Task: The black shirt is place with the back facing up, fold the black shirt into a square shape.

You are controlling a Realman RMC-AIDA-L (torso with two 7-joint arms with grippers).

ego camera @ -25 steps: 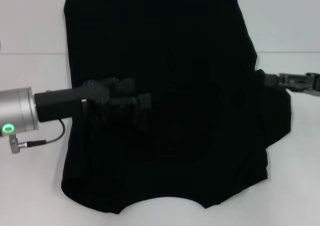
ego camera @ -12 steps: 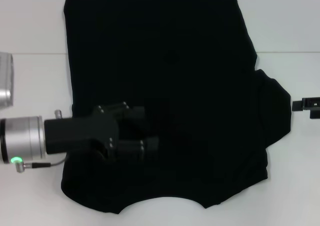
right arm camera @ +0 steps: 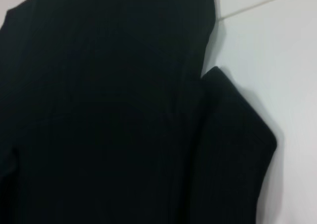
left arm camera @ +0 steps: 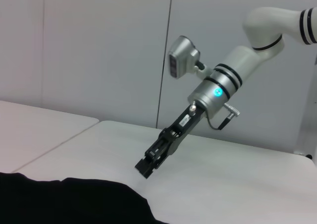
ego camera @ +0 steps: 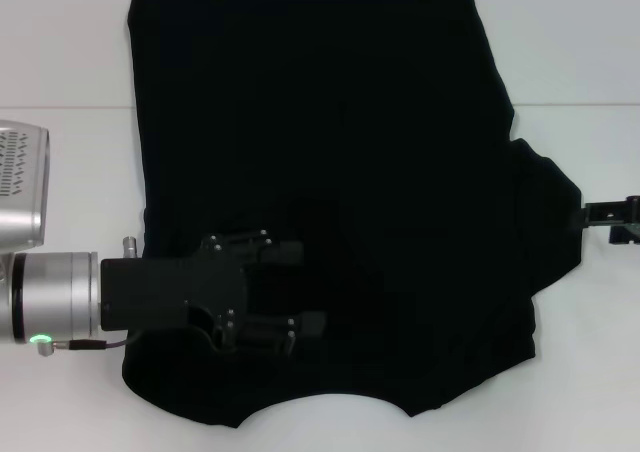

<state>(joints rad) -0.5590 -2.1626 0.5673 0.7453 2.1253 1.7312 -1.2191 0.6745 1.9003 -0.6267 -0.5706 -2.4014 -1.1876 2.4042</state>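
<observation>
the shirt (ego camera: pixel 330 172) lay flat on the white table (ego camera: pixel 60 52), covering most of the middle, curved neckline at the near edge, right sleeve sticking out to the right. its left side looked folded in, giving a straight left edge. the left gripper (ego camera: pixel 305 287) was over the near-left part of the shirt, arm coming in from the left, fingers (ego camera: pixel 285 253) spread apart with black cloth showing between them; couldn't tell if they touched the cloth, nothing held. the right gripper (ego camera: pixel 590 215) was low at the right edge, just beside the right sleeve tip, pointing left at it. in the left wrist view it (left arm camera: pixel 147 165) sat just above the table near the shirt (left arm camera: pixel 74 201) edge; couldn't tell how far open its fingers were. right wrist view showed the shirt (right arm camera: pixel 109 110) and sleeve on the table (right arm camera: pixel 282 60).
</observation>
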